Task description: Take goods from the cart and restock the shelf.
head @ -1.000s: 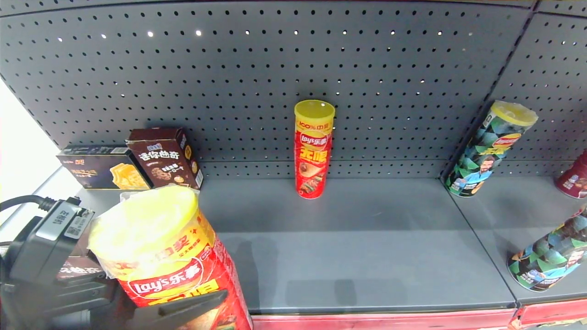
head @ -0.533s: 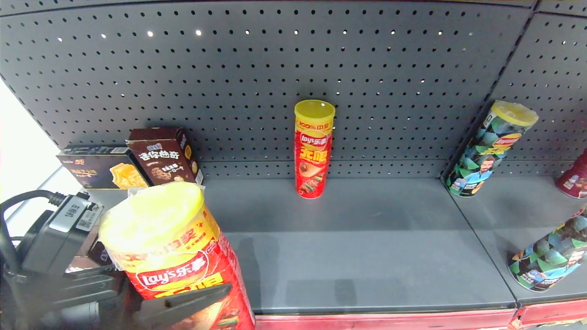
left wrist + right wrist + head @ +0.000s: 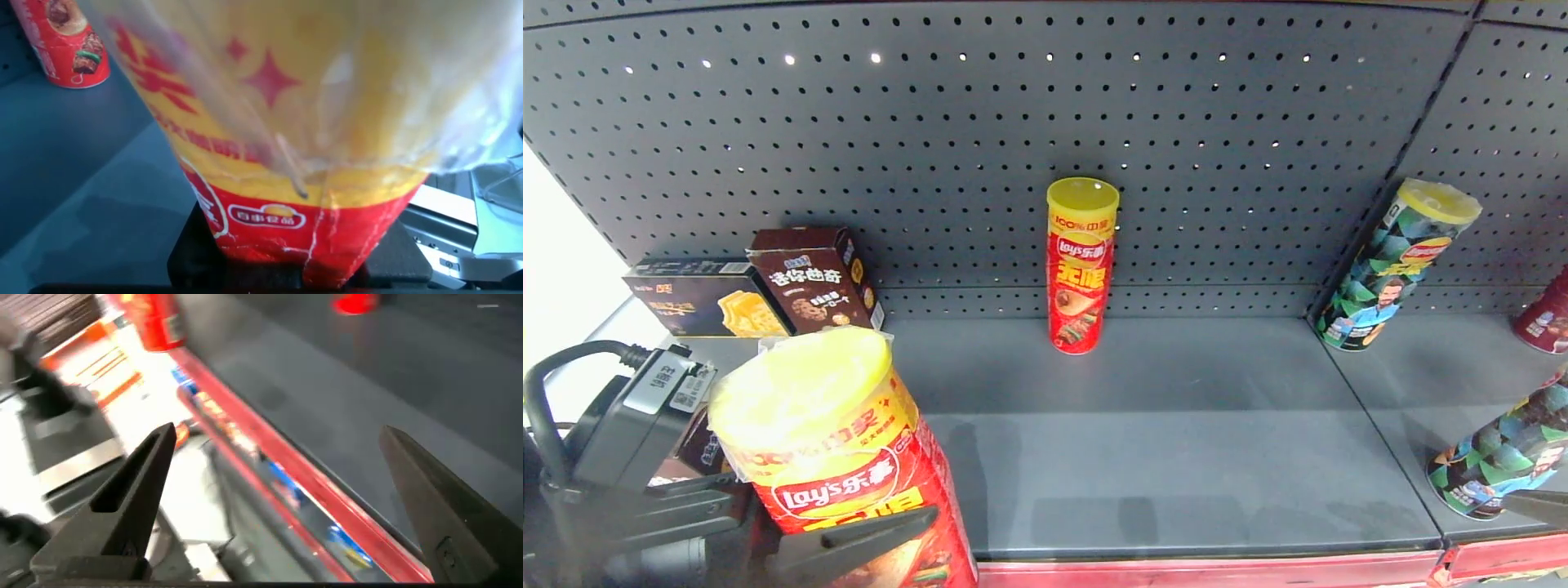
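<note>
The chips can [image 3: 821,441] has edged right, clamped in the left gripper [image 3: 792,539] at the front-left of the shelf [image 3: 1176,457], and should go down level beside the standing can [image 3: 1081,265], while the right gripper [image 3: 278,490] gapes empty.

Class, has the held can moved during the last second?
Yes. The held can has shifted slightly right, judged against the fixed brown box behind it.
</note>
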{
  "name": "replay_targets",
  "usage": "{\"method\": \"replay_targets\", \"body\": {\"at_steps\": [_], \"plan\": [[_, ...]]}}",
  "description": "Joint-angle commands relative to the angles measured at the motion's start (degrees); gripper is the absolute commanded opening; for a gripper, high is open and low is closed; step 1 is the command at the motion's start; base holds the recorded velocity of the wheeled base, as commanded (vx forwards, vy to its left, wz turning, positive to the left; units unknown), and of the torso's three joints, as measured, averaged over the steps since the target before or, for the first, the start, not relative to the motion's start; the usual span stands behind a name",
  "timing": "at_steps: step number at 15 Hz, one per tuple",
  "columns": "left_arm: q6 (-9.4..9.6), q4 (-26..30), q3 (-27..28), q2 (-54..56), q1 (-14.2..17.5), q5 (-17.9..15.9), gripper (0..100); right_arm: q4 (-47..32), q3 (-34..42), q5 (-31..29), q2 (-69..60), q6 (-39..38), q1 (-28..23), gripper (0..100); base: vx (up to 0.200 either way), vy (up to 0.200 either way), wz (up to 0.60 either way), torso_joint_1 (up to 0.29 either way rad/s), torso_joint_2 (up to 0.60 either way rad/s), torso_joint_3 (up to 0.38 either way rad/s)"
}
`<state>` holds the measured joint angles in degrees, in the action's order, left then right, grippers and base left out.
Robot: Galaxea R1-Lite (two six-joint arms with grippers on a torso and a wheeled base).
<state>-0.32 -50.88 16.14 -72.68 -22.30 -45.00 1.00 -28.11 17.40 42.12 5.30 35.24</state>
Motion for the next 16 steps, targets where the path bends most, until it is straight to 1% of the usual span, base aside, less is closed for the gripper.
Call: {"method": "replay_targets", "body": {"at_steps": [1, 2, 4, 6, 7, 8, 10, 12, 16], "plan": [[-0.03, 0.0, -0.1, -0.1, 0.0, 0.0, 0, 1.9, -1.4, -0.4, 8.6, -0.1, 3.9, 100, 0.0, 0.0, 0.0, 0.0, 0.0, 0.0], [-0.03, 0.0, -0.1, -0.1, 0.0, 0.0, 0, 1.9, -1.4, -0.4, 8.6, -0.1, 3.9, 100, 0.0, 0.0, 0.0, 0.0, 0.0, 0.0], [0.05, 0.1, -0.3, -0.1, 0.0, 0.0, 0, 7.8, -1.5, -5.0, 15.2, -0.2, 4.4, 100, 0.0, 0.0, 0.0, 0.0, 0.0, 0.0], [-0.03, 0.1, -0.1, -0.2, -0.1, 0.0, 0, 15.0, -1.7, -5.8, 20.9, -0.1, 4.3, 100, 0.0, 0.0, 0.0, 0.0, 0.0, 0.0], [0.05, 0.1, 0.1, -0.2, -0.1, 0.0, 0, 17.4, -1.9, -6.2, 23.0, -0.1, 4.4, 100, 0.0, 0.0, 0.0, 0.0, 0.0, 0.0], [0.05, 0.0, 0.1, -0.2, -0.1, -0.1, 0, 19.6, -3.7, -8.0, 26.8, 0.0, 4.6, 100, 0.0, 0.0, 0.0, 0.0, 0.0, 0.0], [0.05, 0.1, 0.1, -0.4, -0.1, -0.1, 0, 19.7, -6.4, -8.3, 30.4, 0.0, 4.7, 100, 0.0, 0.0, 0.0, 0.0, 0.0, 0.0], [0.05, -0.3, 0.4, -1.0, -0.1, -0.1, 0, 19.7, -11.4, -8.3, 35.6, 0.1, 4.8, 100, 0.0, 0.0, 0.0, 0.0, 0.0, 0.0], [0.05, -0.3, 0.3, -1.0, 0.0, -0.1, 0, 20.0, -17.1, -8.3, 42.3, 0.0, 4.6, 100, 0.0, 0.0, 0.0, 0.0, 0.0, 0.0]]}}
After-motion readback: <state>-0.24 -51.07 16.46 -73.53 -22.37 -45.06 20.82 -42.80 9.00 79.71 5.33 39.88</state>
